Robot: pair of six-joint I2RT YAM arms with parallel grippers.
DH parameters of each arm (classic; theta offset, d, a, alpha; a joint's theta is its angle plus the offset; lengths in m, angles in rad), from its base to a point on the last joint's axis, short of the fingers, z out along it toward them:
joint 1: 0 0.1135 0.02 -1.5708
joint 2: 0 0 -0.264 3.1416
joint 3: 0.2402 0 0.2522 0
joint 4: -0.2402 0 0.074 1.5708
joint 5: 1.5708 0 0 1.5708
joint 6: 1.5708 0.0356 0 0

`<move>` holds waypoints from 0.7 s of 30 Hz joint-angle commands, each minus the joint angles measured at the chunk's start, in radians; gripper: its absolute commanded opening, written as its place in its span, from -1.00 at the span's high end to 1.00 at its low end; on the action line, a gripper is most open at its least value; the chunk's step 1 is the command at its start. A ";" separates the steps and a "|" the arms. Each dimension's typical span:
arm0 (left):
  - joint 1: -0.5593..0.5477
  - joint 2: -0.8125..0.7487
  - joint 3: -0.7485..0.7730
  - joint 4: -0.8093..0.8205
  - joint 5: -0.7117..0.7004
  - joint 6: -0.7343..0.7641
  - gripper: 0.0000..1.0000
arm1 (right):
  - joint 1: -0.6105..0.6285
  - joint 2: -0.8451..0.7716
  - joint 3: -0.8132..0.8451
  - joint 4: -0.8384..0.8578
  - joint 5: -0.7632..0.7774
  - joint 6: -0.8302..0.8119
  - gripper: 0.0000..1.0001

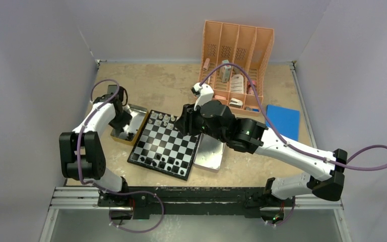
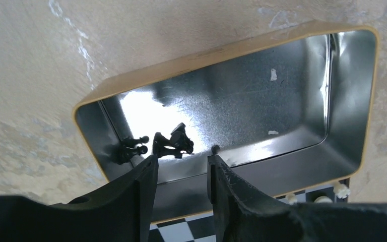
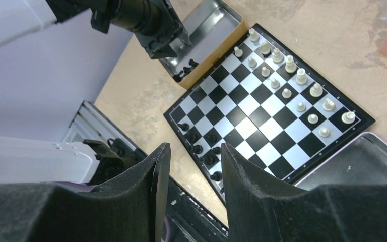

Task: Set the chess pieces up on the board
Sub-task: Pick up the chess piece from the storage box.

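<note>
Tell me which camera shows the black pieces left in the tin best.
The left wrist view: the black pieces lie close up in the tin's corner. The right wrist view shows them as distant specks; in the top view the left arm largely hides them.

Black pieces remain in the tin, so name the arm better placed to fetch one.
Left. The left gripper hangs open over the tin, near the black pieces; the right gripper sits empty above the board.

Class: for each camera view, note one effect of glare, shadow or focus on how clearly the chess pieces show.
Left wrist: glare on the tin floor silhouettes the black pieces; left fingers blurred. Right wrist: right fingers soft, board sharp. Top external: even light, white pieces tiny.
</note>
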 commanded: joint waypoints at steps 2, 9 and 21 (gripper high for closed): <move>0.011 0.068 0.076 -0.093 0.035 -0.260 0.19 | 0.003 0.011 0.060 -0.016 0.020 -0.045 0.12; 0.011 0.127 0.070 -0.143 0.030 -0.398 0.17 | 0.002 0.013 0.065 -0.018 0.036 -0.063 0.12; 0.015 0.172 0.059 -0.117 -0.019 -0.462 0.18 | 0.002 -0.014 0.055 -0.050 0.055 -0.045 0.13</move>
